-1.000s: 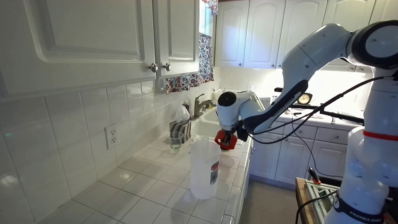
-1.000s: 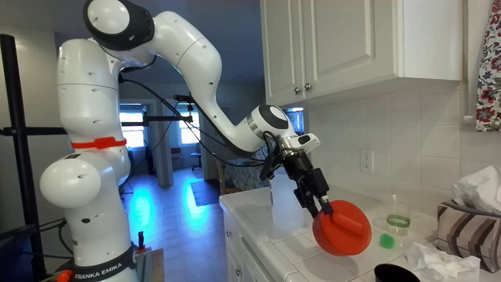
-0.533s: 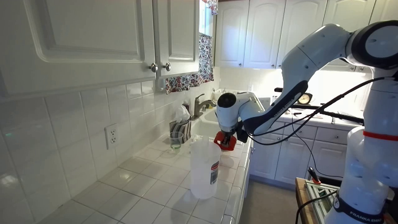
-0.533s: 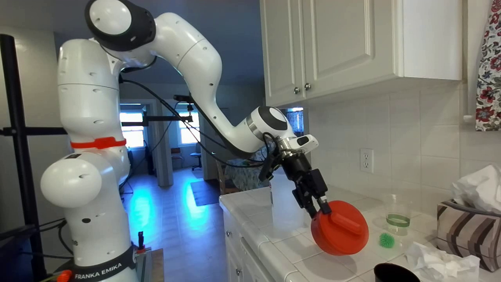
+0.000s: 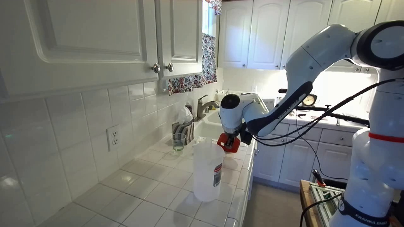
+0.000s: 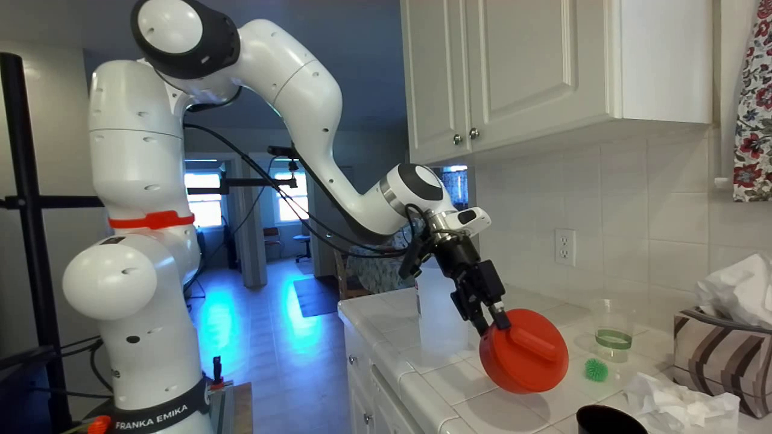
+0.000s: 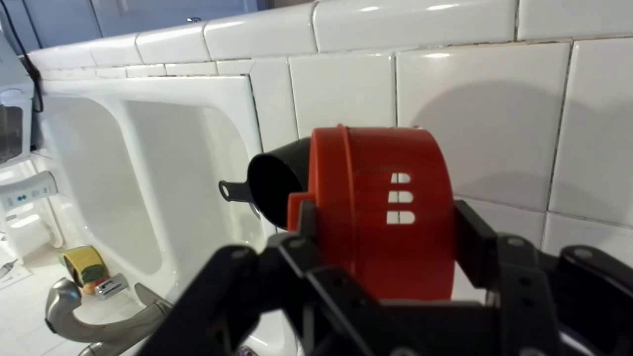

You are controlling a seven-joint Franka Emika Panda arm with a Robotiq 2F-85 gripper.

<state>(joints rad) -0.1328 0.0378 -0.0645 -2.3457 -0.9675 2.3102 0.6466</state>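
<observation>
My gripper [image 7: 385, 227] is shut on a round red lid [image 7: 390, 257], one finger on its flat face side beside the raised bar, the other on the opposite rim. Several white-looking slots pierce the lid's side wall. In an exterior view the lid [image 6: 523, 352] hangs tilted on edge over the tiled counter, its barred face turned outward, with the gripper [image 6: 493, 322] above it. Beyond the lid, in the wrist view, a black cup with a handle [image 7: 272, 190] lies partly hidden. A translucent white jug [image 5: 206, 173] stands on the counter near the gripper.
A green spiky ball [image 6: 596, 369], a clear cup with a green band [image 6: 614, 339], crumpled tissue [image 6: 681, 404] and a striped tissue box [image 6: 724, 361] are on the counter. The white sink [image 7: 136, 163] and faucet [image 7: 109, 326] lie beside it. Upper cabinets [image 6: 531, 72] overhang the counter.
The gripper with the red lid has dropped very slightly and shifted a little, then stayed nearly still. The arm's hanging cables have swung. The grip on the lid is the same.
</observation>
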